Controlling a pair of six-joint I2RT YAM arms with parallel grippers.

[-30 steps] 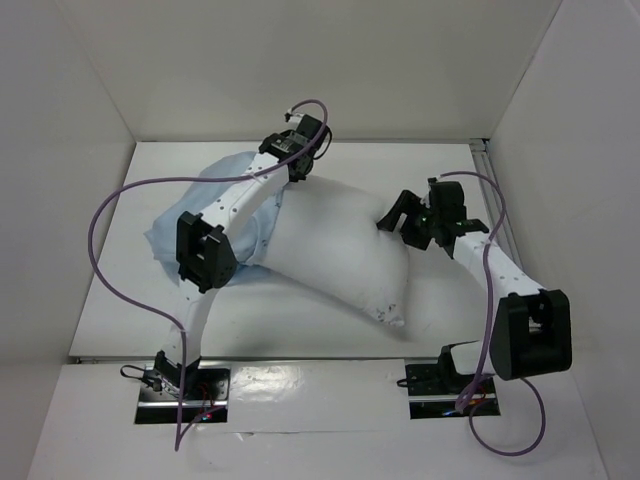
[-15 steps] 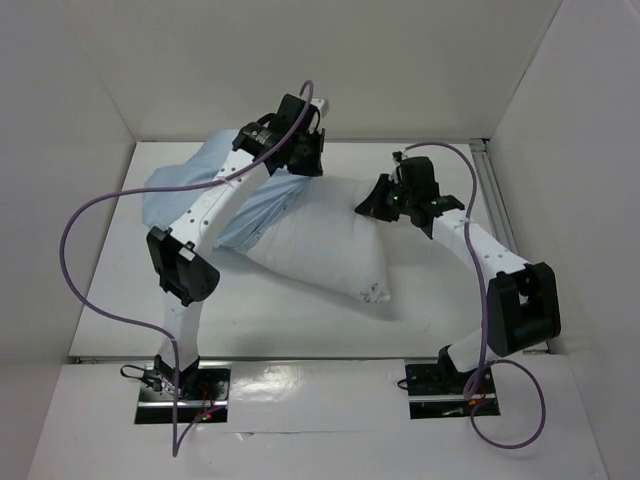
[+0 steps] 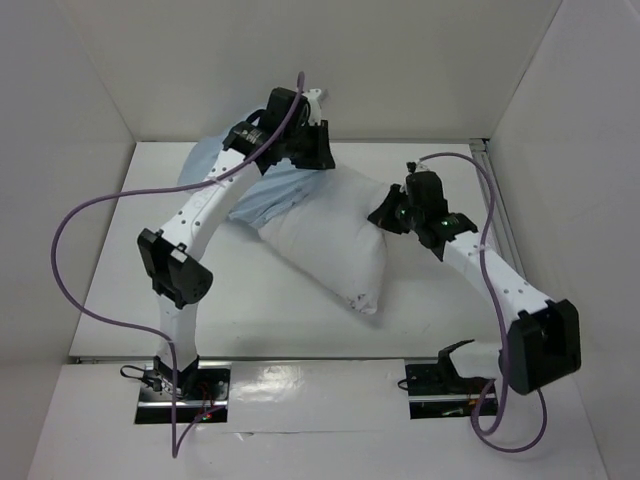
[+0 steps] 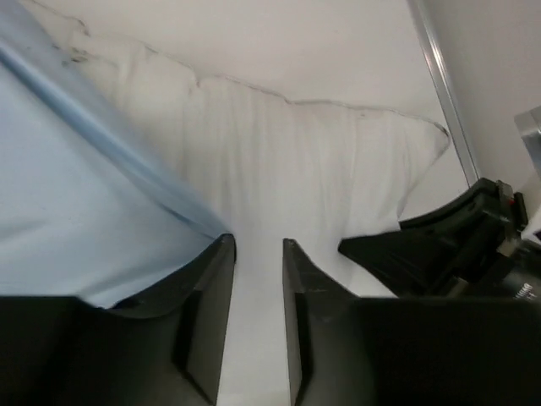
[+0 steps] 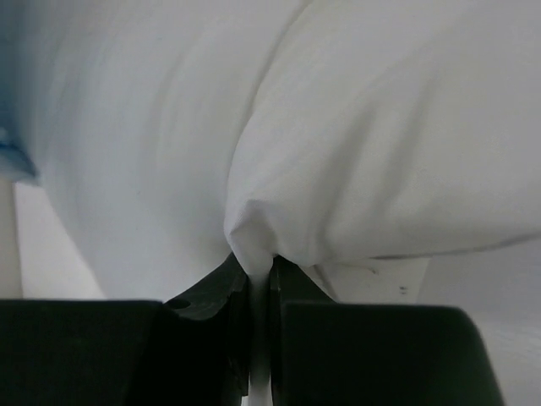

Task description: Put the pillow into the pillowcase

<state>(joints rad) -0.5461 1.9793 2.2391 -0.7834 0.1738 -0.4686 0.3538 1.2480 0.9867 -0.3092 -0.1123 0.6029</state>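
Plump white pillow (image 3: 330, 238) has slid left, pinched by right hand (image 5: 259, 264); left hand (image 4: 258, 247) slightly parted, empty.

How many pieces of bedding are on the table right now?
2. The white pillow lies diagonally in the middle; the light blue pillowcase lies at its far-left end. Anything beneath them would be hidden.

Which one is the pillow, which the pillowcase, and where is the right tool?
pillow (image 3: 322, 240): top view, its plump middle.
pillowcase (image 3: 275, 192): top view, wrinkled blue cloth.
right tool (image 5: 259, 267): right wrist view, between its fingertips.
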